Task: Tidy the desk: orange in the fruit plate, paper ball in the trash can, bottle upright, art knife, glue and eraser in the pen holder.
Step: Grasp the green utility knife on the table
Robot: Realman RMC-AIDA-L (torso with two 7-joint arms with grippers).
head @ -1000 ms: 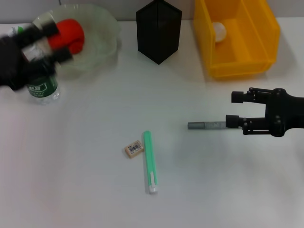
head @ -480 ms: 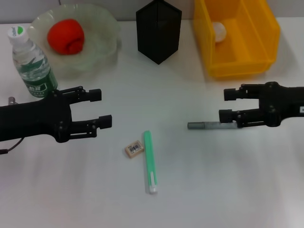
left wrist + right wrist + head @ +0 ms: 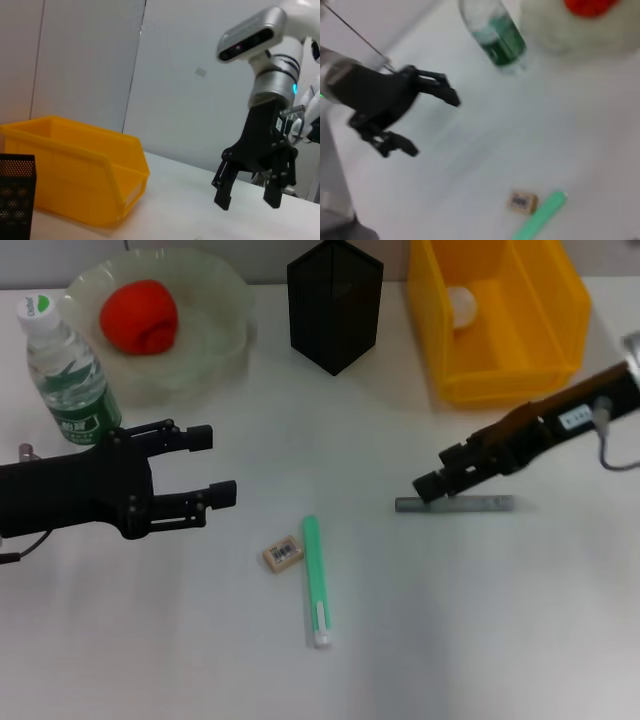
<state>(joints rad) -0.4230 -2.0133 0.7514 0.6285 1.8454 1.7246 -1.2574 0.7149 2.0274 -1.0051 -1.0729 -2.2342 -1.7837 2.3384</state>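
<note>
Apparently the grey stick (image 3: pixel 455 504) is being addressed by the right gripper (image 3: pixel 432 486), spread open above it. Jaws must be lowered astride it, then closed. The left gripper (image 3: pixel 205 465) is held spread open, idle.

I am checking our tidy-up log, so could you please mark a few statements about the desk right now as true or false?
1. The orange lies in the fruit plate. True.
2. The bottle lies on its side. False: it stands upright beside the plate.
3. The eraser is inside the pen holder. False: it lies on the desk beside the green stick.
4. The left gripper is open and holds nothing. True.
5. The right gripper is above the trash can. False: it is at the grey stick.
</note>
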